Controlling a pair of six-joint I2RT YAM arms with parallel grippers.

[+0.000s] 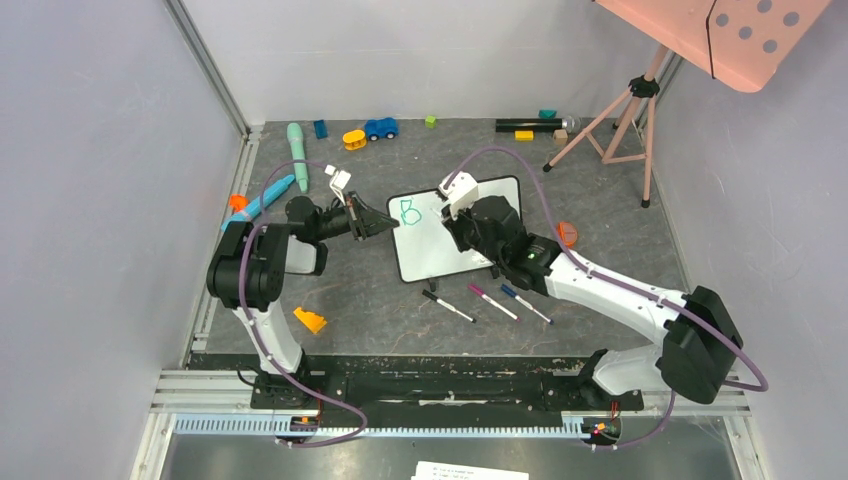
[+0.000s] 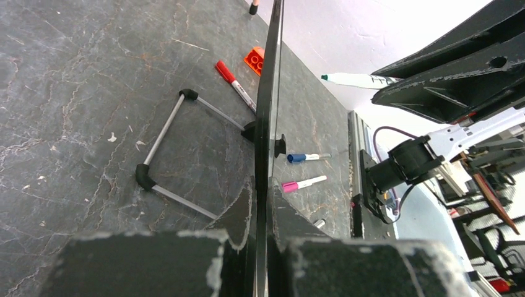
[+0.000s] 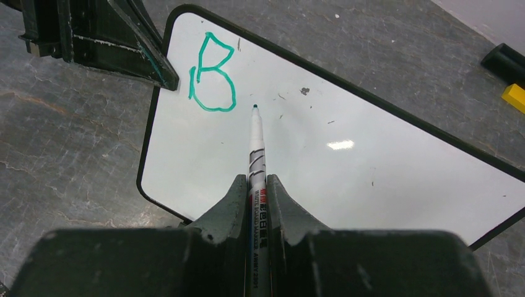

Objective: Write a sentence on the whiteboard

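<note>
Grey stone-patterned table (image 1: 340, 290) filled the overhead view, with the whiteboard (image 1: 450, 245) at its centre. The left gripper (image 1: 388, 223) reached in from the left and was clenched on the board's left edge, apparently to steady it against the pen's push. The right gripper (image 1: 452, 212) hung over the board's upper middle. Three spare markers (image 1: 485, 300) lay just below the board.

From the left wrist, the board ran edge-on up the middle of the frame, pinched between the fingers at the bottom. A wire stand (image 2: 162, 139) on its left propped it at a tilt.

From the right wrist, the jaws grasped a marker (image 3: 255, 148) at bottom centre. Its tip sat just right of a teal letter B (image 3: 213, 74) at upper left, seemingly placed for the next letter. Whether it touched was unclear.
</note>
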